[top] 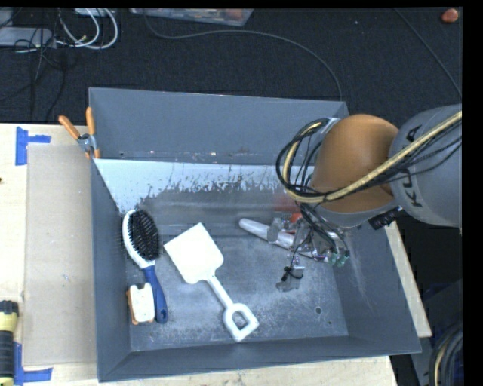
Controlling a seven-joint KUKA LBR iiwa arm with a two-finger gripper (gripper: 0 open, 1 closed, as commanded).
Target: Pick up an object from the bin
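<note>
Hanging low beside a grey oblong piece (259, 228) mid-bin (189, 136), the gripper (290, 277) looks poised to pick.
Its grasp cannot be told.

The floor (226, 60) at the far side is dark and speckled — carpet-like. White cables (89, 29) lie looped on it at the top left, and one thin grey cable (298, 45) arcs across it toward the right. A small orange thing (451, 14) sits in the top right corner. A pale tabletop (60, 256) spreads at the left, evenly lit.
</note>
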